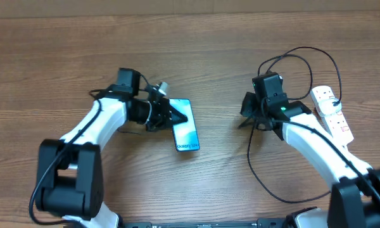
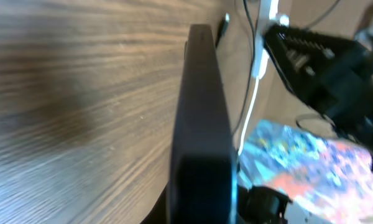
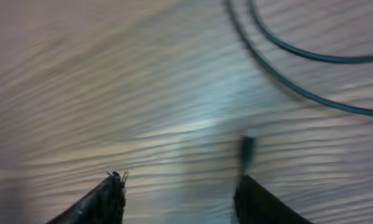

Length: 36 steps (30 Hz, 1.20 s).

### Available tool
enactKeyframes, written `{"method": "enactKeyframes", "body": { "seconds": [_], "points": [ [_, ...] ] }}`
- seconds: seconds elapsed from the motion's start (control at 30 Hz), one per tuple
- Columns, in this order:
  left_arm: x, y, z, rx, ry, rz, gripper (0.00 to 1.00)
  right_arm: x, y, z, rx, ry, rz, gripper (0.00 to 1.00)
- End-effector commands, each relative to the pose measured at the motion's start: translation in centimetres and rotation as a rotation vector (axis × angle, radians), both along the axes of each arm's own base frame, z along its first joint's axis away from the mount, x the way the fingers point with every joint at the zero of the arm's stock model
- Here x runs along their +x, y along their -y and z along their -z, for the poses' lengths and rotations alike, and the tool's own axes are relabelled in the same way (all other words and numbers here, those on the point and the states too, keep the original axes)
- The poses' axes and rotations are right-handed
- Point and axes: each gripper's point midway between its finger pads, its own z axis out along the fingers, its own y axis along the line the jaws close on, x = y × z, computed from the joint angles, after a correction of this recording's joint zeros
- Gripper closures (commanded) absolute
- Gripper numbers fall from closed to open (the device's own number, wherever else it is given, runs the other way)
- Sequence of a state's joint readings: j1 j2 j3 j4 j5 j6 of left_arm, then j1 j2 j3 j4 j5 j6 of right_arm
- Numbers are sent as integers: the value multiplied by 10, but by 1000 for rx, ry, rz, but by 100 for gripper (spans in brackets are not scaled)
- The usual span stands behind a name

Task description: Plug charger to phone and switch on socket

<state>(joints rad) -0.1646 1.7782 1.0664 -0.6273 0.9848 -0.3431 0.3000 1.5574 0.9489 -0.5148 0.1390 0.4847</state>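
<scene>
My right claw (image 3: 180, 180) hangs low over the table (image 3: 81, 93), fingers spread apart and holding nothing. The plug (image 3: 247, 149) lies blurred on the wood just ahead of one fingertip, not squarely between the two. I judge I must shift sideways a little before closing on it. The charger (image 3: 342, 60) curls away beyond the plug toward the socket (image 1: 332, 113), which sits at the right edge of the table with neither arm on its switches.

The phone (image 1: 187, 130) is held up off the table, screen up, left of centre and well apart from the plug. My left claw (image 1: 176, 113) grips it by its left edge, I think to keep it still when the plug is pushed in. From that wrist I see a dark edge and the right arm beyond it. That claw truly grips the phone. Nothing is plugged in yet, and the switch comes last.
</scene>
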Motion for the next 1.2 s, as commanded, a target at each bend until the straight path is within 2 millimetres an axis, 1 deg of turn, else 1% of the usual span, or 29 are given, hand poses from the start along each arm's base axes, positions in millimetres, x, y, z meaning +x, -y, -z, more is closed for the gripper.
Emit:
{"method": "enactKeyframes", "body": {
  "seconds": [0.0,0.1,0.13,0.2,0.23,0.3,0.37,0.43,0.5,0.53,0.6,0.63,0.67,0.87,0.9,0.93,1.0,1.03,1.07,1.13,1.17],
  "points": [
    [-9,17,-12,-119,-8,64,96,3,21,14,-94,-19,45,44],
    [-9,17,-14,-129,-8,66,96,1,27,31,-99,-65,77,44],
    [-9,17,-14,-128,-8,65,96,-2,31,41,-101,-95,93,44],
    [-8,16,-14,-128,-7,62,96,-7,33,54,-101,-137,117,44],
    [-8,16,-14,-128,-7,62,96,-10,32,63,-102,-164,112,44],
    [-8,16,-14,-128,-7,62,96,-14,30,72,-93,-197,103,46],
    [-8,16,-14,-129,-5,62,96,-20,23,81,-60,-237,85,63],
    [-7,16,-14,-130,-1,61,96,-26,19,86,-36,-271,72,71],
    [-5,14,-14,-130,3,53,96,-30,19,89,-39,-280,72,77],
    [-4,12,-14,-130,6,48,96,-30,20,90,-40,-278,73,80],
    [2,8,-15,-133,26,34,96,-27,21,90,-34,-263,78,91],
    [6,5,-15,-134,35,25,96,-25,21,90,-30,-255,80,94],
    [8,2,-15,-135,42,16,96,-24,21,90,-29,-248,81,96],
    [22,-17,-16,-135,58,-43,96,-12,18,86,-29,-202,41,96],
    [24,-20,-16,-136,64,-52,96,-12,16,86,-23,-203,31,96],
    [25,-21,-17,-139,63,-59,96,-13,10,85,-3,-211,-5,96],
    [27,-24,-20,-160,67,-66,96,-18,-9,79,77,-240,-113,96],
    [28,-25,-22,-172,73,-66,96,-21,-20,73,127,-252,-167,96],
    [31,-26,-31,-220,113,-55,96,-33,-47,54,255,-272,-312,96],
    [36,-26,-46,-299,180,-31,96,-49,-75,24,393,-260,-490,96],
    [38,-26,-56,-347,215,-18,96,-60,-87,3,468,-244,-586,96]
  ]
}}
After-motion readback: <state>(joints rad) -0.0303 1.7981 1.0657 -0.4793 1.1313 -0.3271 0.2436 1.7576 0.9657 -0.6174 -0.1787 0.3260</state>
